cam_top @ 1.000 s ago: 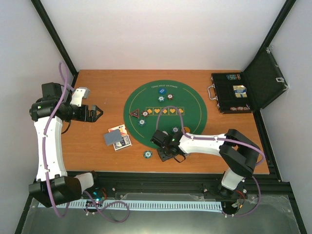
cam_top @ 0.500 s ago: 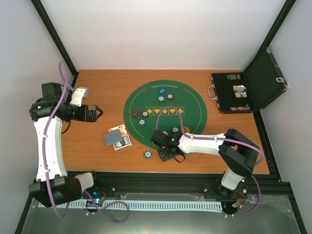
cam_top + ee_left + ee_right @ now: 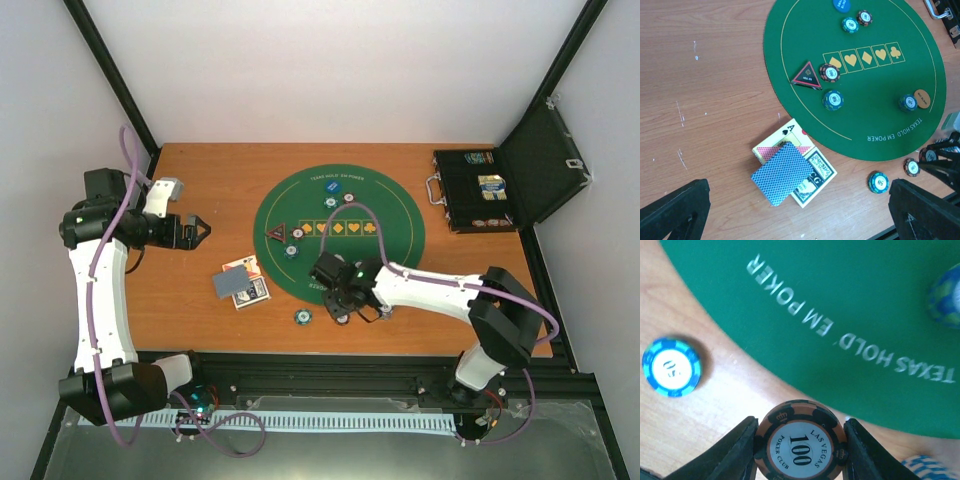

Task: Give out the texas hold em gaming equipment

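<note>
My right gripper (image 3: 340, 312) is shut on an orange-and-black 100 chip (image 3: 800, 442) and holds it over the wood just off the near edge of the green mat (image 3: 400, 215). A blue 50 chip (image 3: 671, 366) lies on the wood to its left, also in the top view (image 3: 302, 317). A pile of playing cards (image 3: 240, 284), a blue-backed one on top (image 3: 785, 172), lies left of the mat. The red-edged triangle marker (image 3: 807, 76), several chips, a blue disc (image 3: 841, 4) and an orange disc (image 3: 922, 98) sit on the mat. My left gripper (image 3: 203, 231) is open and empty, above the table's left side.
The black hinged case (image 3: 480, 190) stands open at the far right with more items inside. The table's front edge runs just near the right gripper. Bare wood lies between the cards and the left wall.
The right arm has swung, its elbow going right and its wrist a little toward the mat, with the chip in its jaws. The left arm has not moved.
</note>
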You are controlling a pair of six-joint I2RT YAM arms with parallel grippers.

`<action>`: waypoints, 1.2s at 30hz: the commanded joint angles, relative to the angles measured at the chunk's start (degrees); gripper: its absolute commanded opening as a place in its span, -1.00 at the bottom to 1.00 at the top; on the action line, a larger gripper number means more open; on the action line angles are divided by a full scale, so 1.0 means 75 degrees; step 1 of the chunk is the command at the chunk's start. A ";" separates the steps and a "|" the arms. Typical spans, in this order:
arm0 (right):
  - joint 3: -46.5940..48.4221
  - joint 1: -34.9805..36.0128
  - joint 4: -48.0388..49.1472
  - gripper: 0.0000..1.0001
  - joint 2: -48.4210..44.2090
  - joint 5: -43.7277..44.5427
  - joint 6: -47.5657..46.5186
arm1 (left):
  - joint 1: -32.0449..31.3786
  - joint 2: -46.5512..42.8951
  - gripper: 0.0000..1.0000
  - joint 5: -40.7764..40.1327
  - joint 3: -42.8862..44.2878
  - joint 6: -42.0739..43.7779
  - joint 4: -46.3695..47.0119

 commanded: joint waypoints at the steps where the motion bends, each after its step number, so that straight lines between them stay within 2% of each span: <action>1: 0.0518 -0.0790 -0.0321 -0.35 -0.0463 0.0356 -0.0492 | 0.0048 -0.0095 1.00 0.0066 0.0372 -0.0061 -0.0087; 9: 0.1202 -0.2969 -0.0271 -0.35 -0.0162 0.0117 -0.1472 | 0.0045 -0.0077 1.00 0.0084 0.0421 -0.0039 -0.0140; 15: 0.1543 -0.3946 0.0102 -0.35 0.0725 -0.0193 -0.1780 | 0.0046 -0.0026 1.00 0.0094 0.0496 -0.0030 -0.0166; 24: 0.2103 -0.4165 0.0396 -0.37 0.2040 -0.0404 -0.1841 | 0.0048 0.0040 1.00 0.0084 0.0470 -0.0002 -0.0134; 36: 0.1804 -0.4183 0.0822 -0.42 0.2566 -0.0547 -0.1777 | 0.0045 0.0063 1.00 -0.0003 0.0557 0.0042 -0.0172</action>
